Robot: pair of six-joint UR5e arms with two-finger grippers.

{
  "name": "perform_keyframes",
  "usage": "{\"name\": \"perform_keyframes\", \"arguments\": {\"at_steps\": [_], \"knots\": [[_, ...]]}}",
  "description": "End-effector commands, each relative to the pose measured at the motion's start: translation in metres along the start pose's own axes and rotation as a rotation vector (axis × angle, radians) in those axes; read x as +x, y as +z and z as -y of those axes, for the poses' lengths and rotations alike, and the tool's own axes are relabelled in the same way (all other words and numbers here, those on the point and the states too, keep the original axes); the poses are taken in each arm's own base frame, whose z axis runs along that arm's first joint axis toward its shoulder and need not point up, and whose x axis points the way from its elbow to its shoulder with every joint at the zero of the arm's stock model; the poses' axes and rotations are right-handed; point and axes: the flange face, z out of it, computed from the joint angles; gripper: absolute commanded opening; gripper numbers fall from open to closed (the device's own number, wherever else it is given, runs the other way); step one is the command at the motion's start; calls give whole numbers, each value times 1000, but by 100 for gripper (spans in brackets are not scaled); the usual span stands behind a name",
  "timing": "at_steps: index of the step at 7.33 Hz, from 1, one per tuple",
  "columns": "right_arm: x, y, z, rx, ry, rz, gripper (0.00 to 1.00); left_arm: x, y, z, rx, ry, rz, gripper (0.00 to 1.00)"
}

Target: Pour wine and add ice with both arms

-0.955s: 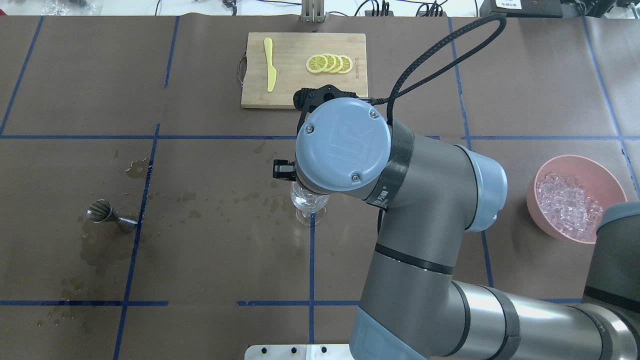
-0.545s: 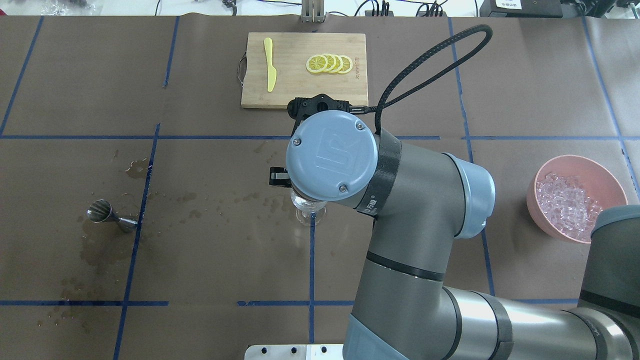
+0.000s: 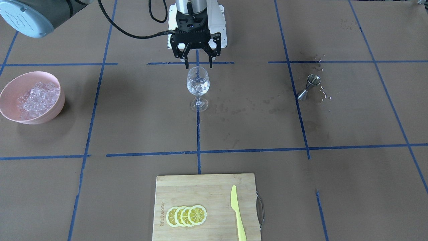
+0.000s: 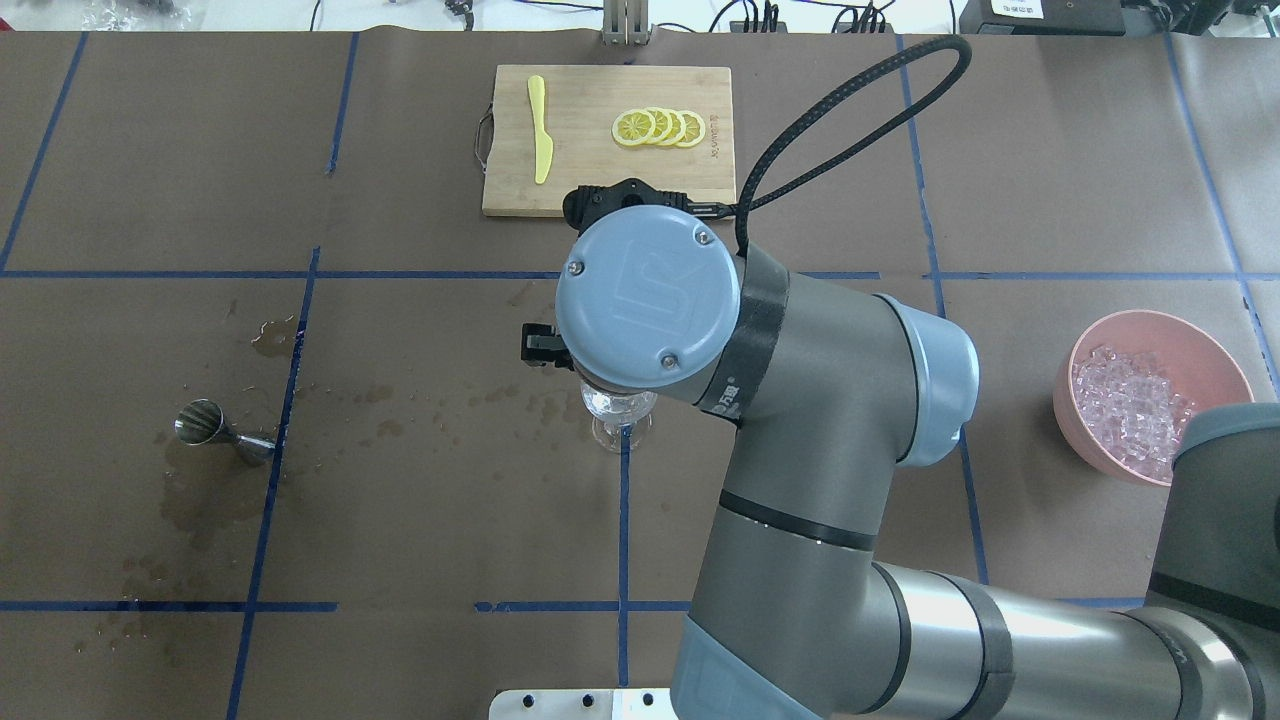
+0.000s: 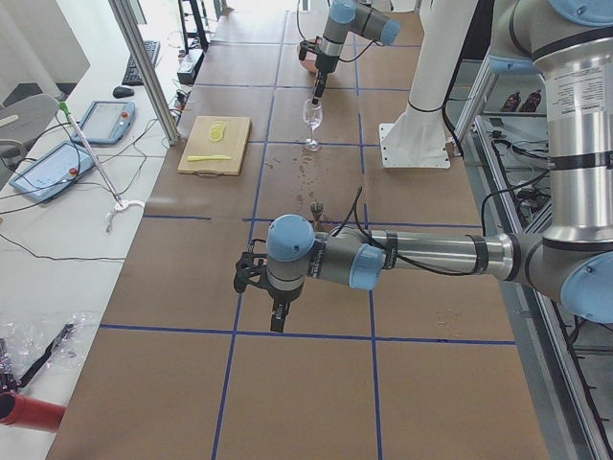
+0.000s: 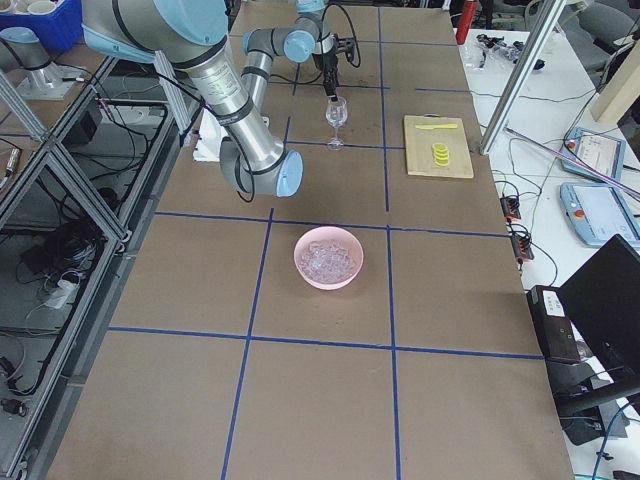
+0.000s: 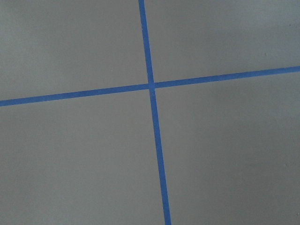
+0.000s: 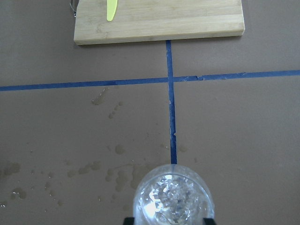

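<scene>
A clear wine glass (image 3: 198, 85) stands upright at the table's middle, with several ice cubes (image 8: 171, 201) in its bowl. The wine is not to be seen in any view. My right gripper (image 3: 198, 63) hangs open just above the glass rim, fingers spread to either side, nothing between them. More ice (image 4: 1135, 408) fills a pink bowl (image 4: 1225, 365) at the right. My left gripper (image 5: 261, 299) hovers over bare table far from the glass; it shows only in the exterior left view, so I cannot tell its state.
A steel jigger (image 4: 222, 431) lies on its side at the left among wet stains. A wooden cutting board (image 4: 608, 190) at the far edge carries lemon slices (image 4: 658, 127) and a yellow knife (image 4: 540, 130). Blue tape lines cross the brown paper.
My right arm's wrist has drifted a little to the left over the glass. The glass, bowl and jigger have stayed put.
</scene>
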Motion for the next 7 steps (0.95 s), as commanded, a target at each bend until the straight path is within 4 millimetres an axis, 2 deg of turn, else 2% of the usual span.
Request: {"name": "perform_keyframes", "arguments": {"at_steps": [1,3,4,6,7], "knots": [[58,-16,62,-25,-18,-28,100,-4,3,-3,-5,-9,-6,100],[175,-43,132,-57,-103,-37,100,0,-2,-1,6,-2,-6,100],[238,-50,165,-80,-172,-51,100,-1,-3,-1,8,-6,-7,100],[369,-43,192,-128,-324,-140,100,-1,-3,1,9,-2,-4,100],[434,-51,198,-161,-369,-150,100,-1,-3,1,9,-2,-4,100]]}}
